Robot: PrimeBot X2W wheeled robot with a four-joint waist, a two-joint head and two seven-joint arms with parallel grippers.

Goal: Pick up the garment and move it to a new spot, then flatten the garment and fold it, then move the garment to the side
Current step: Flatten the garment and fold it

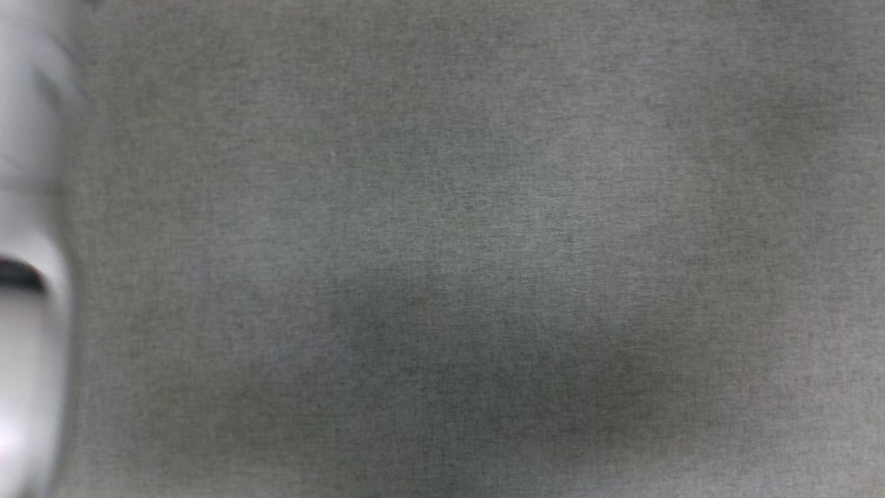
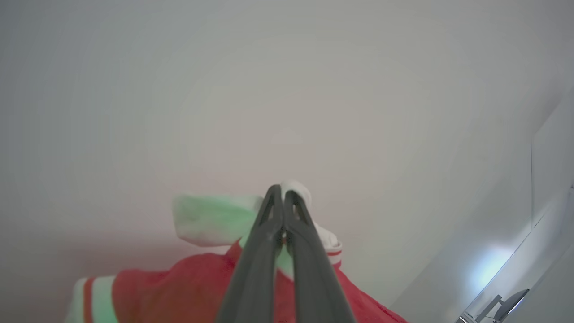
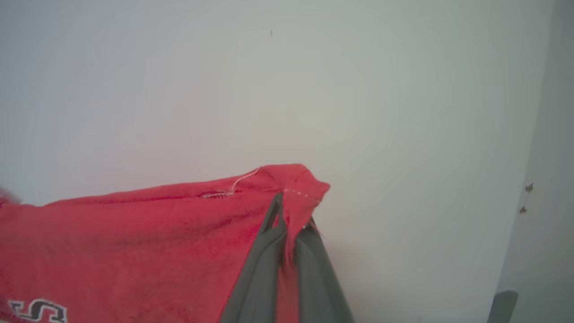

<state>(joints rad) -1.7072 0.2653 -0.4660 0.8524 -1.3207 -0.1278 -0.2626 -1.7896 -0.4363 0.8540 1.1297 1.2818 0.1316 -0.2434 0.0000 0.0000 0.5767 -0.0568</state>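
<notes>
Grey woven surface (image 1: 442, 249) in head view, blurred, with a soft shadow low in the middle. Pale forearm (image 1: 28, 277) at that view's left edge.

Garment (image 3: 134, 242): lifted, hanging against a plain pale background in both wrist views, held at two points. Judged stretched between the two arms, its long axis running gripper to gripper.
- Right wrist view: red cloth runs from the grip toward that view's left in a taut upper edge; chest lettering (image 3: 38, 309) low at the left edge.
- Left wrist view: red body (image 2: 179, 291) drops toward the bottom edge; white sleeve (image 2: 210, 220) bunched just beside the fingers.

Neither arm is nearer, since both already carry it. The coming move, judged: bring both grips down level over the grey surface, keeping the span taut so the cloth lands flat.

Left gripper (image 2: 282, 193): clamped tight on the white sleeve cloth, striped trim (image 2: 334, 251) just beside it.

Right gripper (image 3: 291, 215): pinched on a red corner, loose white thread (image 3: 244, 177) near the tips.
</notes>
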